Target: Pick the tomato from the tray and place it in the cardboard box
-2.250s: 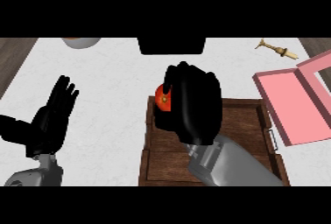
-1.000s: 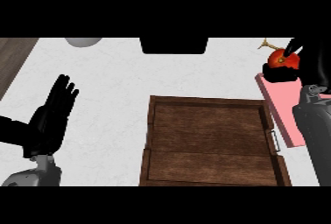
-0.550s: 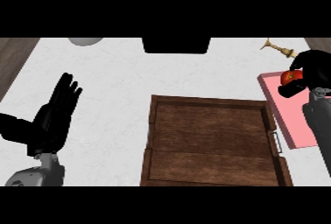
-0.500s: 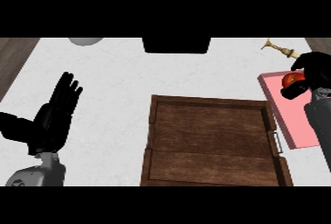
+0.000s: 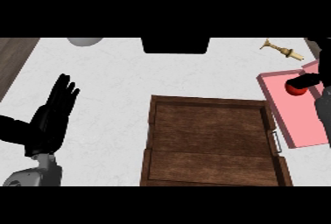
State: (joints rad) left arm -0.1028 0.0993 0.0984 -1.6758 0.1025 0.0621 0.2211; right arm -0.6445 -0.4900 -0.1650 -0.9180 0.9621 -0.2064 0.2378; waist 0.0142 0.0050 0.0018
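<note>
Lower now, right hand (image 5: pixel 309 81) apparently has released tomato (image 5: pixel 297 89) into pink box (image 5: pixel 304 133).

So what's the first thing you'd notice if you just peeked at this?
Probably the bright red tomato at the right edge, in the pink box, with the black right hand above it. Next comes the big dark wooden tray in the middle of the white counter, with nothing on it. Then the left hand, open with fingers up, at the left.
</note>
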